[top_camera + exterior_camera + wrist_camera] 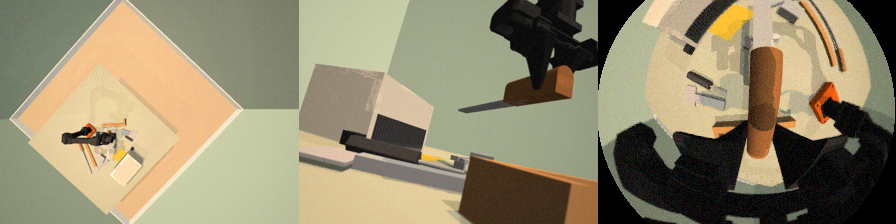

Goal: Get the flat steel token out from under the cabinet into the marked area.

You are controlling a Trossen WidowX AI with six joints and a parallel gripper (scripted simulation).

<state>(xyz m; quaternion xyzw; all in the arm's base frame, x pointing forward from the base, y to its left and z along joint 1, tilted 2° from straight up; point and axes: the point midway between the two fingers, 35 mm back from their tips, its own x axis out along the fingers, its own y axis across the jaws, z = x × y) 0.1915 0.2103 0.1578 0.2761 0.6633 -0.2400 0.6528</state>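
The gripper [544, 74] is clamped on the orange handle [538, 88] of a flat-bladed tool, carried well above the table [361, 199]; its grey blade [484, 106] juts toward 9 o'clock in the exterior view, nearly level. At 8 o'clock from it stands the pale cabinet [398, 102], dark vent slots [398, 133] along its base. In front lies the yellow marked area [119, 155], at about 5 o'clock from the gripper in the top view. The token cannot be made out. An orange block [513, 196] fills the near foreground.
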